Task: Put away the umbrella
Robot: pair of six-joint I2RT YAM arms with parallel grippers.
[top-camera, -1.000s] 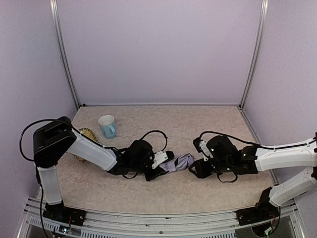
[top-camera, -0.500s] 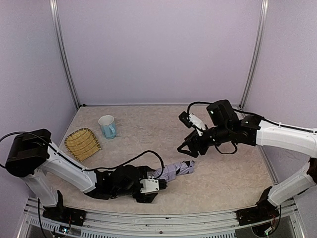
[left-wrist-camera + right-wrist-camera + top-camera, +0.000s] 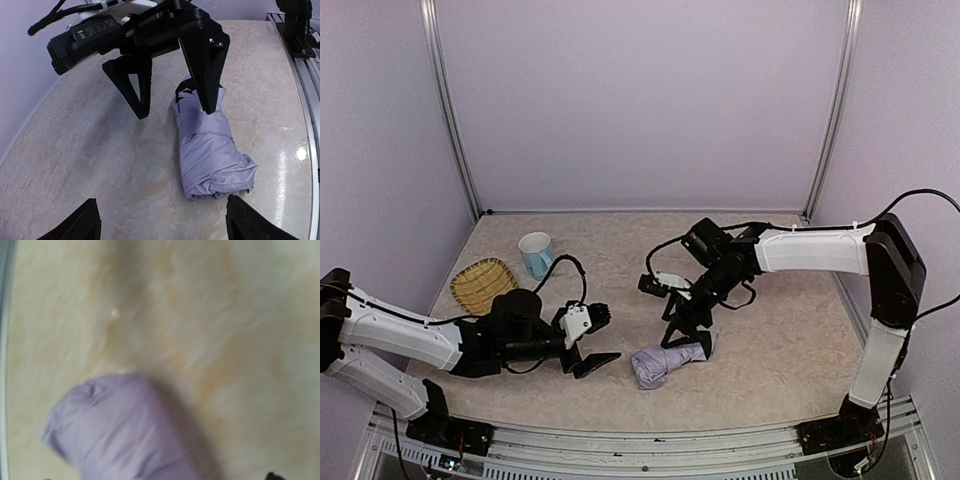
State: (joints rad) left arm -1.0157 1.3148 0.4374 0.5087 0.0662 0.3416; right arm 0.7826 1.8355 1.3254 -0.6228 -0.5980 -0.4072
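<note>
The umbrella lies free on the surface, just ahead of the left tool and beneath the right tool, both spread wide. A jaw snagging its slack folds could unroll the bundle.

In the blurred right wrist view, the umbrella is cut off by the bottom edge.

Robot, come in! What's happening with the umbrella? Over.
Left fingers open. Right fingers open over umbrella. It's folded, loose on table. Mug, basket well clear.
</note>
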